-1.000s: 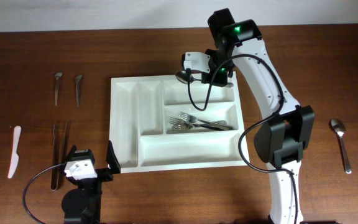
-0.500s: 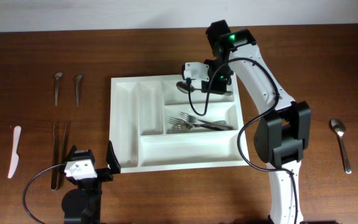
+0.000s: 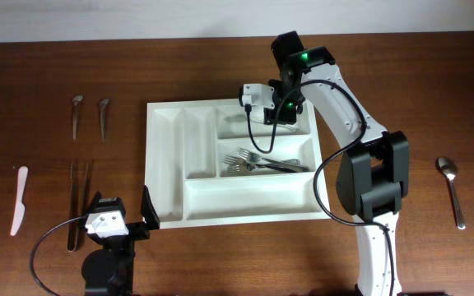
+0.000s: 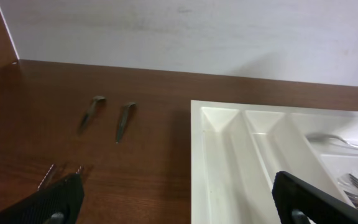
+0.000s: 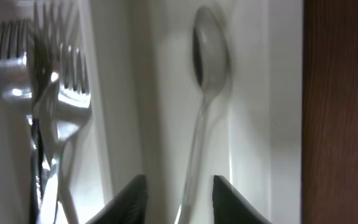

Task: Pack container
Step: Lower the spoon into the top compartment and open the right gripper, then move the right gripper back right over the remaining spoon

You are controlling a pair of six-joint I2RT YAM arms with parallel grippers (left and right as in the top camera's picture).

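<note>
- Straddling a spoon (image 5: 207,56) handle, the right fingers (image 5: 129,202) are seen parted, a gap showing on each side; nothing is pinched.
- The spoon is seen lying in the container's (image 3: 164,164) wide compartment at 1 o'clock; forks (image 5: 48,81) are heaped in the next one toward 6 o'clock.
- The left fingers (image 4: 55,202) are spread wide, empty, at the container's 7 o'clock corner.
- The container is found mid-table (image 3: 245,263).

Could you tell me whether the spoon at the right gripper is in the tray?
In: the spoon lies in the container's far wide compartment.
</note>
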